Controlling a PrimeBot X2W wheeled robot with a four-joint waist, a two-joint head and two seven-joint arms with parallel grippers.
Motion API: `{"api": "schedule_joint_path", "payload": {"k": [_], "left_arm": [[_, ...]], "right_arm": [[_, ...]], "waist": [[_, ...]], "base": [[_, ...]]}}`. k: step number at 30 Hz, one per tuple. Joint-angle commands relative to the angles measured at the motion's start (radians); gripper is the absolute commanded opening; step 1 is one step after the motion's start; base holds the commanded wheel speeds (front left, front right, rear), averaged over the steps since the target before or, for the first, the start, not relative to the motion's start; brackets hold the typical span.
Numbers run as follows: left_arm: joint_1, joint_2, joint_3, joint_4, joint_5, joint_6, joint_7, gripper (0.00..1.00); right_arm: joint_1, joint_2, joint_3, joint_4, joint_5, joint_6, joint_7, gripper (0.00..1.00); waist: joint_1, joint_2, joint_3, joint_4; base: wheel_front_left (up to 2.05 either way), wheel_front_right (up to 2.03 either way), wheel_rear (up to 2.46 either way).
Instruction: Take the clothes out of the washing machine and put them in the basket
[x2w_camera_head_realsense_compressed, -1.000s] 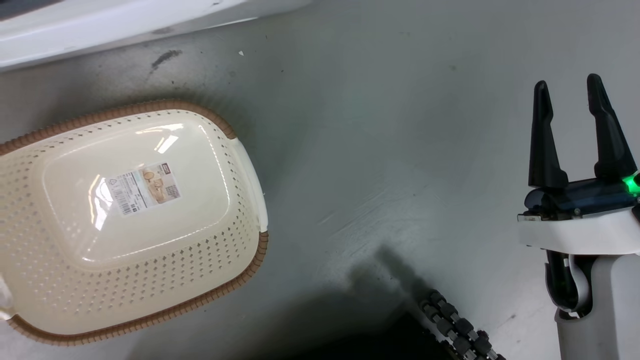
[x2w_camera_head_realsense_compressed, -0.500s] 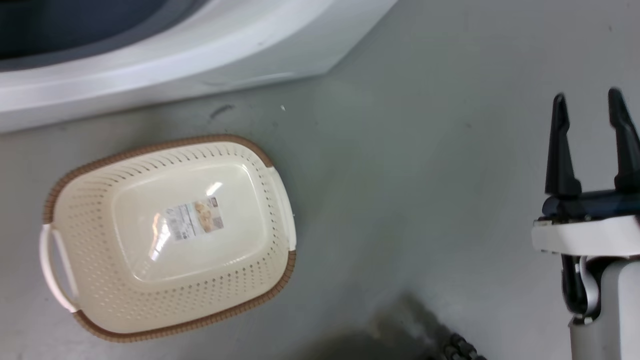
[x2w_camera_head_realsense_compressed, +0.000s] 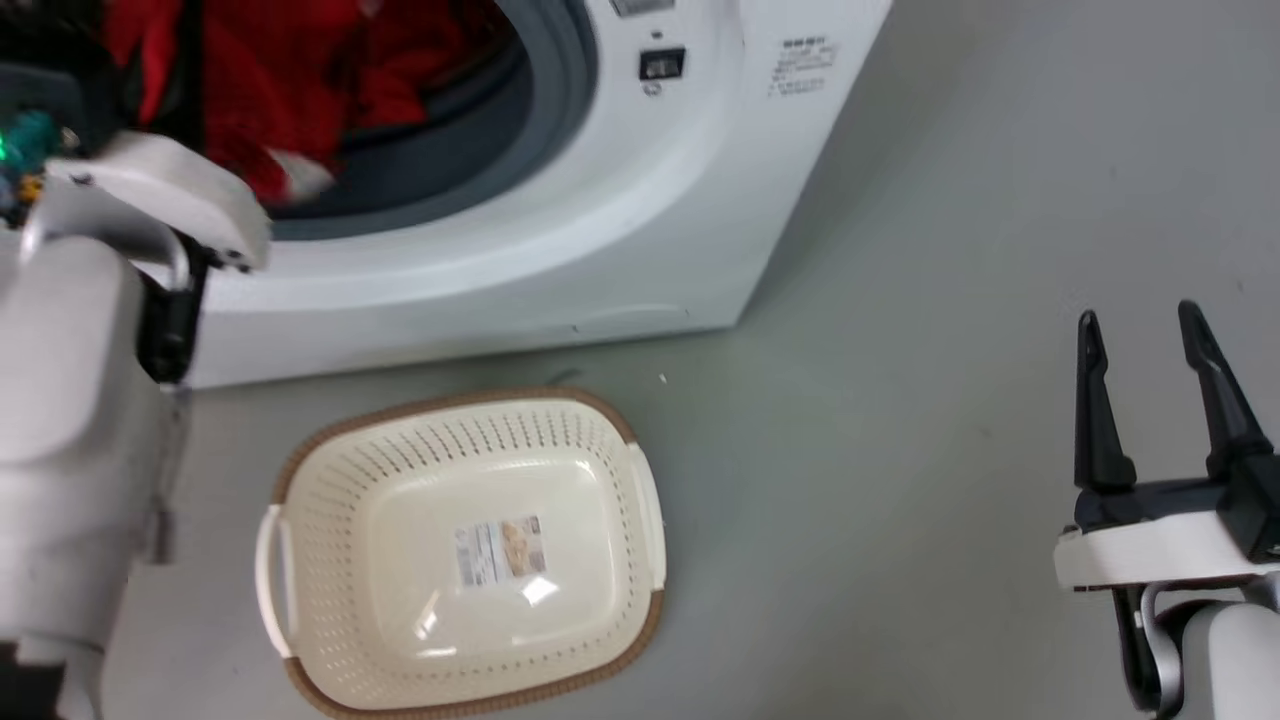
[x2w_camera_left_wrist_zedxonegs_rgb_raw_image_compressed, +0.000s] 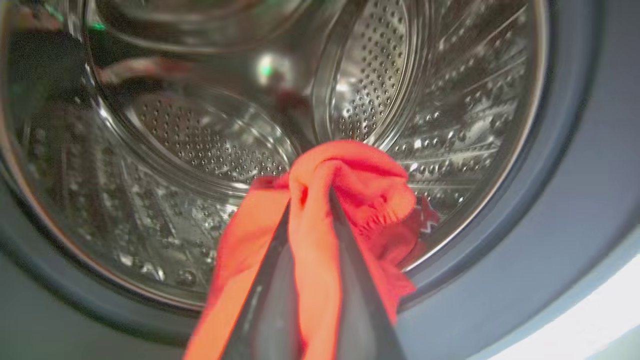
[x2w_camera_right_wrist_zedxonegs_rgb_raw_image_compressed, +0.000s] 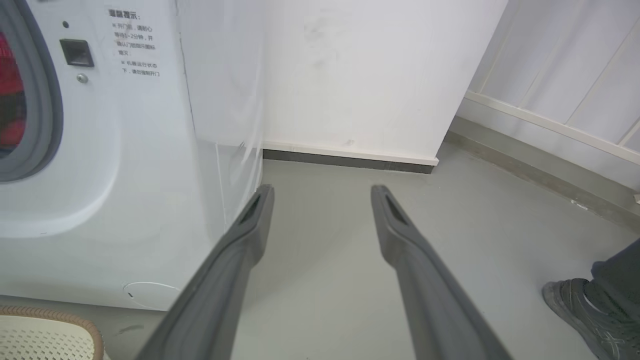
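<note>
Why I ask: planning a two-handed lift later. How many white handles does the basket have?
2. In the head view, one white handle is on the left end of the basket, and the other handle is on its right end. None appears hidden.

At the head view's upper left, the clothes (x2w_camera_head_realsense_compressed: 300, 90) ran off the top edge, partly behind the left arm (x2w_camera_head_realsense_compressed: 150, 195). Label print on the washing machine (x2w_camera_head_realsense_compressed: 620, 220) was too small to read. In the right wrist view's lower corners, the basket (x2w_camera_right_wrist_zedxonegs_rgb_raw_image_compressed: 45, 337) and a person's shoe (x2w_camera_right_wrist_zedxonegs_rgb_raw_image_compressed: 575, 310) were cropped.
</note>
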Motion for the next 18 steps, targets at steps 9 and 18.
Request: {"api": "schedule_joint_path", "payload": {"k": [9, 18], "left_arm": [[0.335, -0.035, 0.119, -0.451, 0.081, 0.099, -0.005, 0.0], [0.581, -0.044, 0.12, -0.705, 0.122, 0.147, -0.005, 0.0]], "right_arm": [[0.067, 0.001, -0.004, 0.019, -0.026, -0.001, -0.002, 1.0], [0.123, 0.001, -0.002, 0.036, -0.013, -0.001, -0.002, 1.0]], "waist": [[0.0003, 0.0, -0.21, 0.109], [0.0003, 0.0, -0.293, 0.14]], "base": [[0.0, 0.0, 0.0], [0.0, 0.0, 0.0]]}}
